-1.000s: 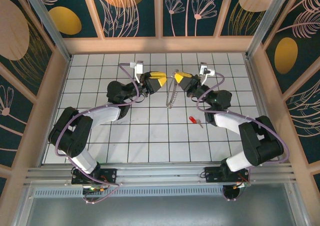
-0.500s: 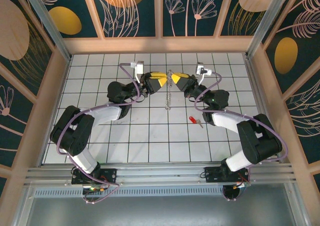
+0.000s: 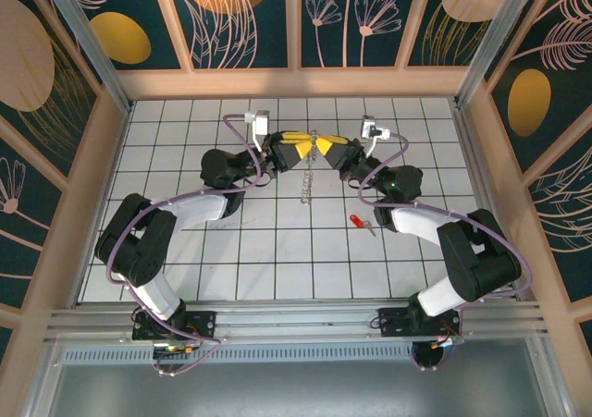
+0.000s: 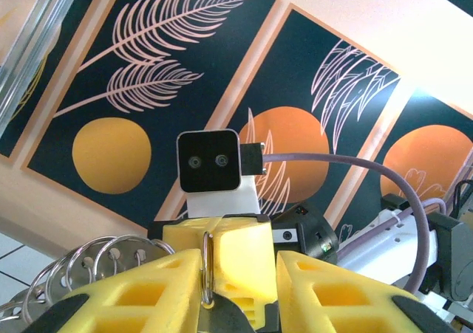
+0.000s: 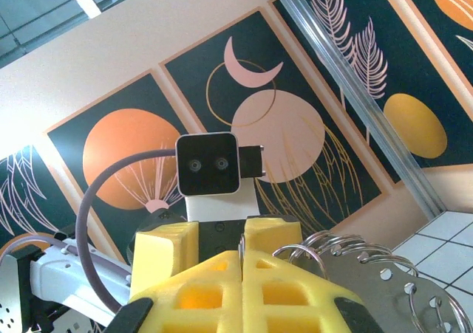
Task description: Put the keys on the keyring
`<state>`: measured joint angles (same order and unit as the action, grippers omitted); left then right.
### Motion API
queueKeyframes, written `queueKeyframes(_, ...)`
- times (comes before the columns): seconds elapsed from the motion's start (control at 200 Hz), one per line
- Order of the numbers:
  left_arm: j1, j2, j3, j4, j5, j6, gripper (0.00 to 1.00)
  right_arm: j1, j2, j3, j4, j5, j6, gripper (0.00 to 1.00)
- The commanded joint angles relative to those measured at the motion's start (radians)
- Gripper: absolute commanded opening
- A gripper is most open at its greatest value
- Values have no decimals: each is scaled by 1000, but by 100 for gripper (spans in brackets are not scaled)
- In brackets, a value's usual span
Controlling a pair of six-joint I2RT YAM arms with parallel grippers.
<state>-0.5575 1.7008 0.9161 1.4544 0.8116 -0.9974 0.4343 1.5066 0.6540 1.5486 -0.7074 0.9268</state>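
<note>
**Entry: keyring held aloft, key not yet threaded**

Right gripper (image 3: 325, 146): clenched on the keyring (image 3: 306, 178), which hung from its tips with the chain trailing down. Left gripper (image 3: 302, 148): met it tip to tip, jaws slightly apart around one ring wire, not visibly pinching. Key (image 3: 356, 221): lay unheld on the tiles, well in front of the right gripper. The next move likely called for the left gripper to secure the ring, freeing the right to fetch the key.

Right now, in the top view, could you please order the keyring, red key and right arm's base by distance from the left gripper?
1. keyring, at the left gripper fingertips.
2. red key, on the tiles, nearer and right.
3. right arm's base, near edge, right.
</note>
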Motion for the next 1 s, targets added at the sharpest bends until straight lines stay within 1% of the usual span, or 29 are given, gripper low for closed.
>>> queueKeyframes(0.0, -10, 8, 31, 49, 23, -7, 30, 8, 0, 28, 83, -6, 10, 0)
queueKeyframes(0.275, -15, 41, 39, 43, 23, -6, 18, 9, -5, 24, 75, -13, 5, 0)
queueKeyframes(0.47, -15, 41, 41, 34, 15, 3, 17, 12, -11, 23, 58, -23, -2, 0)
queueKeyframes(0.576, -15, 36, 37, 25, 1, 11, 21, 13, -16, 16, 48, -21, -11, 0)
queueKeyframes(0.751, -15, 19, 30, 5, -15, 37, 25, 13, -32, 7, 20, -17, -32, 0)
queueKeyframes(0.796, -15, 19, 26, -7, -24, 50, 29, 12, -37, 4, 11, -14, -39, 0)
queueKeyframes(0.841, -15, 19, 21, -19, -35, 62, 37, 13, -42, 3, 5, -11, -44, 0)
queueKeyframes(0.866, -14, -11, 17, -24, -43, 67, 40, 12, -44, 1, 2, -10, -46, 0)
queueKeyframes(0.996, -15, -28, 7, -43, -54, 90, 39, 12, -49, -6, -7, -4, -52, 0)
